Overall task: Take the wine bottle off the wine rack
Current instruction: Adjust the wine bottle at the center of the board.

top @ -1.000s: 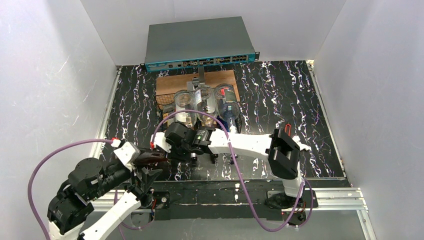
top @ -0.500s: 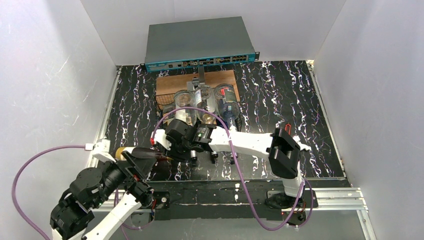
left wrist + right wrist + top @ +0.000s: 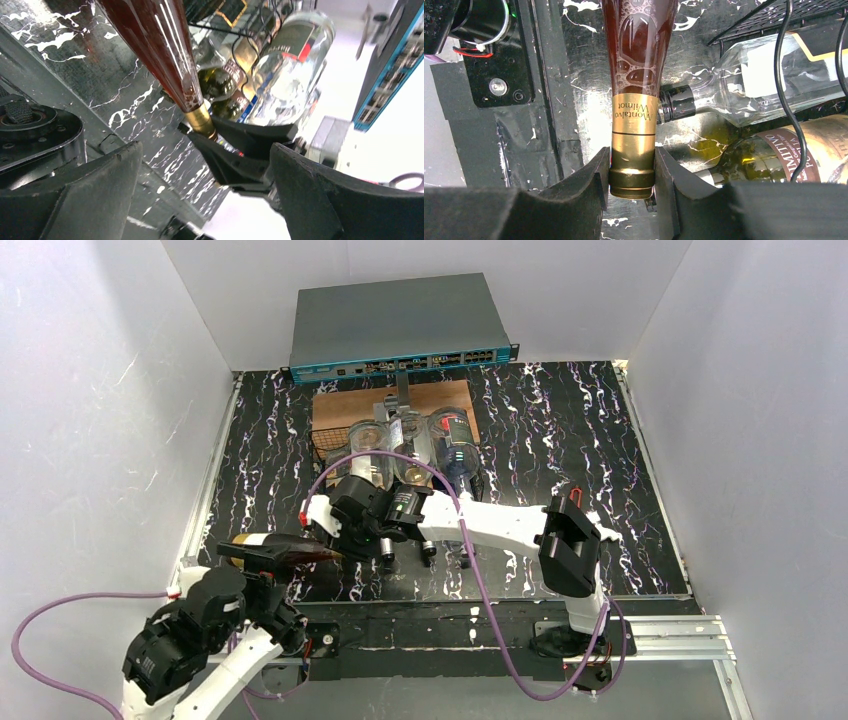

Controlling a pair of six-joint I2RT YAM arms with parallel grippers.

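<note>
The worktop (image 3: 560, 440) is a black slab with white marble-type veining. Plain white panels enclose it on three sides: left wall (image 3: 90, 390), far wall (image 3: 430, 260), right wall (image 3: 760, 390). A metal strip (image 3: 212, 460) runs along the left edge, and a second strip (image 3: 649, 460) along the right edge. A grey rack unit (image 3: 395, 320) with a teal, port-lined front sits at the far edge, against the far wall. A brown board (image 3: 440, 395) lies on the worktop just in front of the unit. An aluminium rail (image 3: 670, 635) runs along the near edge. Lighting is even and diffuse, with faint streaks on the walls.
</note>
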